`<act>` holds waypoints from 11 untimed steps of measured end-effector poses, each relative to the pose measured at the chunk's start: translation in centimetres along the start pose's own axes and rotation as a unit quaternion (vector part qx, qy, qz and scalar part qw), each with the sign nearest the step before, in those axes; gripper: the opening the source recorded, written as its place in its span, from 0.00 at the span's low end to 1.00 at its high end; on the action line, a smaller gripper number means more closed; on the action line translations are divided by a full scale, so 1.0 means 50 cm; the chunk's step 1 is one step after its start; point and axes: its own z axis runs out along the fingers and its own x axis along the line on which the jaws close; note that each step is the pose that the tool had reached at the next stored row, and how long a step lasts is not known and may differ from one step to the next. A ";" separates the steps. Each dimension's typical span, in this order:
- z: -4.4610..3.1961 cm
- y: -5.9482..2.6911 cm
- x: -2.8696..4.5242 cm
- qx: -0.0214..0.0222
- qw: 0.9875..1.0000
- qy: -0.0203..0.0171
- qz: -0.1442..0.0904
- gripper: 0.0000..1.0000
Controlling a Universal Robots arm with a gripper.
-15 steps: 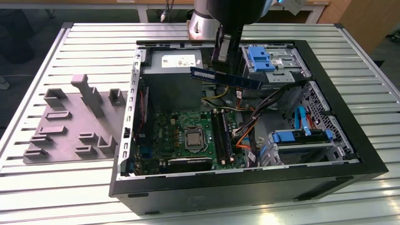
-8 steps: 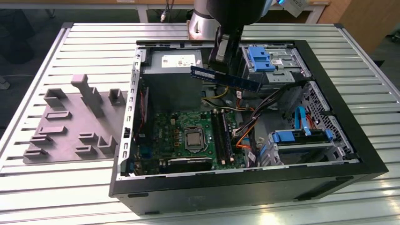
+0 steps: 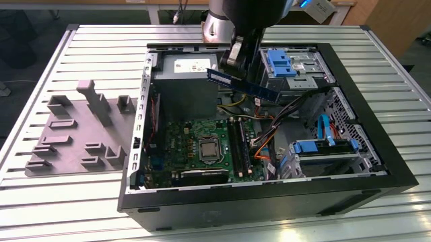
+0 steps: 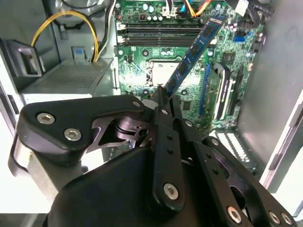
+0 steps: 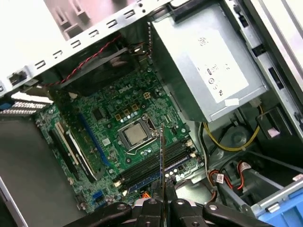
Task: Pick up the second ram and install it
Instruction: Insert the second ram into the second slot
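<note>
- Dark blue-green, long thin flat circuit strip, the second ram point(image 3: 243, 85), clamped near the middle by the black metal gripper point(image 4: 163, 94), fingers closed on it.
- Held in the air above the large square green motherboard point(image 3: 202, 132), well apart from it.
- Long axis running across the fingertips, one end towards the long narrow black slot rails point(image 3: 238, 146) of that motherboard.
- Seen edge-on in the first wrist view point(image 5: 161, 156), roughly crosswise to the rails, not yet seated.

A ribbed metal table point(image 3: 81, 212) fills the frame, with wooden furniture point(image 3: 397, 20) in the upper right corner.
</note>
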 end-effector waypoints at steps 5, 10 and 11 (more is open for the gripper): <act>0.002 0.000 0.000 0.000 0.999 -0.001 0.045 0.14; 0.003 0.000 0.000 0.000 0.996 -0.001 0.090 0.14; 0.004 0.000 0.000 0.000 0.995 -0.001 0.099 0.14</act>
